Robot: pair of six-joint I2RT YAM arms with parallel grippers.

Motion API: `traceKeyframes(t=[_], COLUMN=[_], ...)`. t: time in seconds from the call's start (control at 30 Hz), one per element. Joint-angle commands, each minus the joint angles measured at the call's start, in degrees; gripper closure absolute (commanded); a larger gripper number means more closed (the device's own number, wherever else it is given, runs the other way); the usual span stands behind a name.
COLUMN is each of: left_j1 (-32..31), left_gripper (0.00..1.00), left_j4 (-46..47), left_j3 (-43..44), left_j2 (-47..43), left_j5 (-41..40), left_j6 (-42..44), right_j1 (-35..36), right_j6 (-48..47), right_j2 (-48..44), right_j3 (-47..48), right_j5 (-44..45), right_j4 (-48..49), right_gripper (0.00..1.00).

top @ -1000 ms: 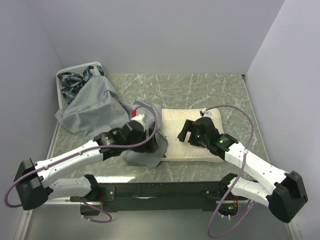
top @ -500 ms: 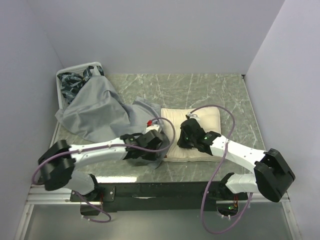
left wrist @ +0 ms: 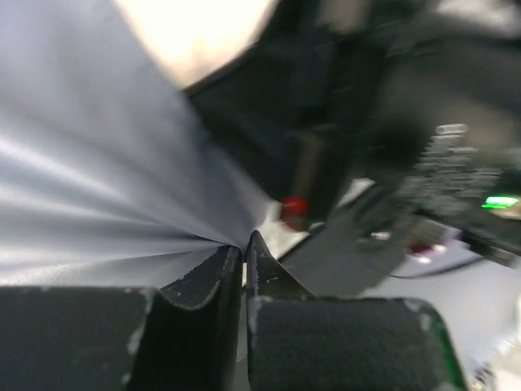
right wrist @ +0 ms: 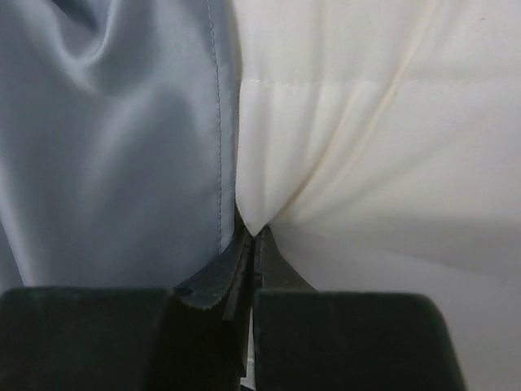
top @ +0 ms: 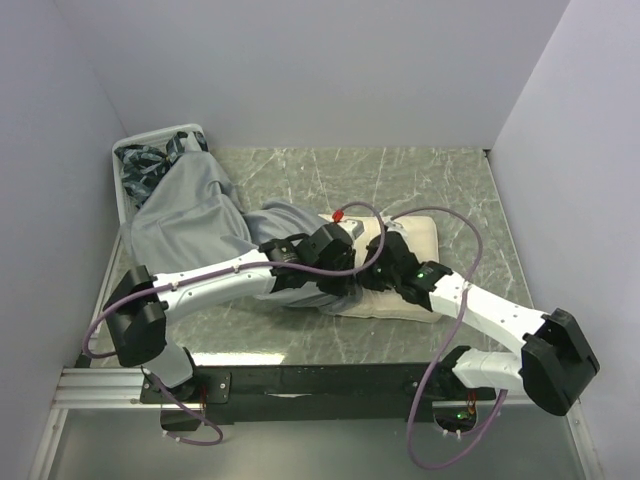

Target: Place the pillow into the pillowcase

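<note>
The grey pillowcase point(top: 190, 220) lies wrinkled from the back left toward the middle, its near end drawn up against the cream pillow point(top: 425, 236). My left gripper point(top: 345, 268) is shut on a fold of the pillowcase point(left wrist: 98, 187), the cloth fanning out from the closed tips point(left wrist: 244, 246). Close beside it, my right gripper point(top: 372, 272) is shut on a pinch of the pillow point(right wrist: 366, 122), with the tips point(right wrist: 254, 235) right at the pillowcase's stitched hem point(right wrist: 216, 122). The arms hide the pillow's left part in the top view. No print shows on the pillow.
A white basket point(top: 122, 172) with dark patterned cloths point(top: 150, 160) stands at the back left, partly under the pillowcase. Green marbled tabletop point(top: 400, 180) shows behind and to the right of the pillow. Walls enclose the table on three sides.
Both grippers have closed. The left arm swung right and pulled the pillowcase's end over to the pillow. The right gripper came down on the pillow's left part and pinched it.
</note>
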Motion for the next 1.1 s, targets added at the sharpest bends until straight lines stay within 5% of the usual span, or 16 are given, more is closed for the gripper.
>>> traceKeyframes(t=[0.0,0.17,0.3,0.5,0.57,0.6,0.63,0.7,0.8,0.9,1.07], left_j1=[1.03,2.09,3.05,7.36,7.36,7.36,7.36,7.45,8.24,10.52,18.86], left_gripper=[0.91,0.91,0.93,0.9,0.76,0.68,0.51,0.41,0.28,0.25,0.29], left_j4=[10.71,14.5,9.15,15.19,15.37,15.46,14.85,13.71,11.07,8.09,5.01], left_j3=[4.5,8.17,8.99,-10.16,-14.99,-16.23,-17.64,-17.74,-14.06,-7.65,5.97], left_j2=[-2.96,-4.01,-5.33,-12.44,-15.25,-15.96,-16.66,-18.42,-19.13,-17.47,-6.43], left_j5=[8.31,12.46,5.87,8.23,8.76,9.55,9.38,8.5,6.13,2.54,-4.56], left_j6=[0.1,-1.04,-0.33,-8.51,-9.48,-9.39,-9.22,-8.26,-5.1,-3.68,-0.35], right_j1=[0.55,0.38,0.11,2.04,2.92,3.01,2.93,3.01,2.66,-0.83,-17.09], right_j6=[2.31,2.75,1.52,1.43,0.99,0.82,0.64,-0.84,-2.87,-5.15,-7.97], right_j2=[-4.15,-8.02,-6.35,-8.02,-9.42,-9.86,-10.56,-11.44,-11.27,-9.0,-5.39], right_j3=[5.55,5.65,6.26,0.73,-1.12,-1.38,-1.12,0.36,5.37,9.51,8.73], right_j5=[-4.65,-1.95,-0.42,-1.14,-0.6,0.44,1.41,3.87,9.67,13.11,1.8], right_j4=[5.25,7.53,4.81,6.48,6.04,4.47,3.5,-0.53,-6.06,-9.07,-4.52], right_gripper=[1.0,1.0,1.0,0.99,0.87,0.71,0.63,0.38,0.15,0.04,0.0])
